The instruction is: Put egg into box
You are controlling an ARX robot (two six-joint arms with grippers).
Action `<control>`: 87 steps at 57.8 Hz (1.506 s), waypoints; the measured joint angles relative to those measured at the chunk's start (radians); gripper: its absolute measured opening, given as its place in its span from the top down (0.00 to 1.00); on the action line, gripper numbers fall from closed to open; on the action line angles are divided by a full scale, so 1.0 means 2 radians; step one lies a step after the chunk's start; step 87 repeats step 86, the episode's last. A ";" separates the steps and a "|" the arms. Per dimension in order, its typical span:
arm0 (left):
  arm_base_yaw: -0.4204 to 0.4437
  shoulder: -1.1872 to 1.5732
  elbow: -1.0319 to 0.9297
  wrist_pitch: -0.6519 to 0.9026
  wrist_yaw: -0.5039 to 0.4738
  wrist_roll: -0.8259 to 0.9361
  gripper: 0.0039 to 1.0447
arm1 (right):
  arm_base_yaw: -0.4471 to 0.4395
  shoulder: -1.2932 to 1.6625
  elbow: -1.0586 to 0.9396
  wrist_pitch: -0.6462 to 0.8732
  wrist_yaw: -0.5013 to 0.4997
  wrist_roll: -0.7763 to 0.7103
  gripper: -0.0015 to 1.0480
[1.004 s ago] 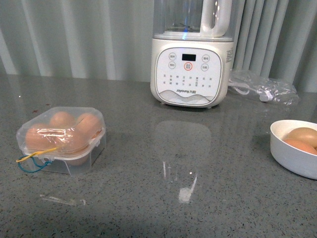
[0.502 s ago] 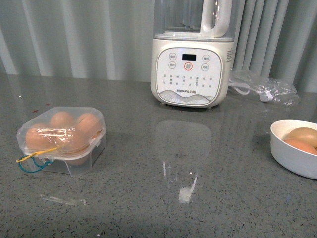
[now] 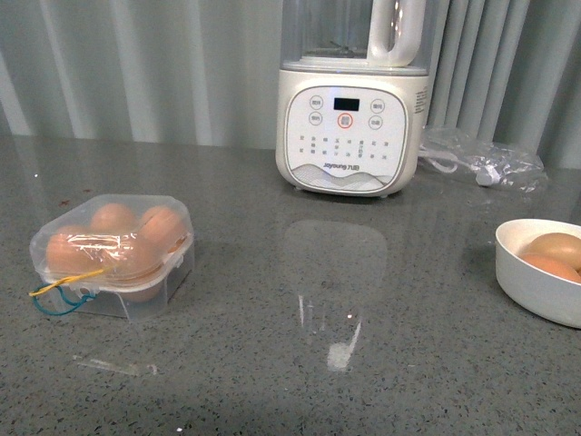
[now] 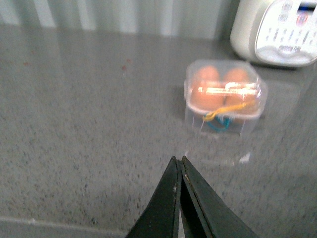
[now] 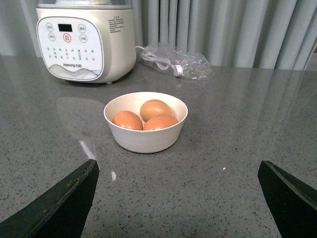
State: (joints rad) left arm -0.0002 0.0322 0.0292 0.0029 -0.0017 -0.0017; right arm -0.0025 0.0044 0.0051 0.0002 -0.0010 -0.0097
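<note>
Eggs already fill the box (image 3: 111, 257), its clear lid down over them, with yellow and blue bands hanging at its front edge; it sits on the grey counter (image 3: 272, 363), well to the left of the blender (image 3: 352, 118). You can make out at least three eggs through the lid in the front view; a fourth can't be confirmed. The bowl (image 5: 145, 121) holds three eggs, and the likeliest one for you to take is the egg (image 5: 128, 120) nearest its rim.

Your left gripper (image 4: 179, 171) is pinched closed on nothing, well short of the box. Your right gripper (image 5: 178, 193) is spread wide, empty, facing the bowl.

If a slot is really free, lift the lid first. Then come down over the egg, close gently around its middle, and lift straight.
</note>
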 joint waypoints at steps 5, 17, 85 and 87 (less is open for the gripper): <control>0.000 -0.014 0.000 0.000 0.001 0.000 0.97 | 0.000 0.000 0.000 0.000 0.000 0.000 0.07; 0.000 -0.014 0.000 -0.001 0.001 0.000 0.97 | 0.000 0.000 0.000 0.000 0.000 0.000 0.07; 0.000 -0.014 0.000 -0.001 0.001 0.000 0.06 | 0.000 0.000 0.000 0.000 0.000 0.000 0.07; 0.000 -0.014 0.000 -0.001 0.001 0.000 0.06 | 0.000 0.000 0.000 0.000 0.000 0.000 0.07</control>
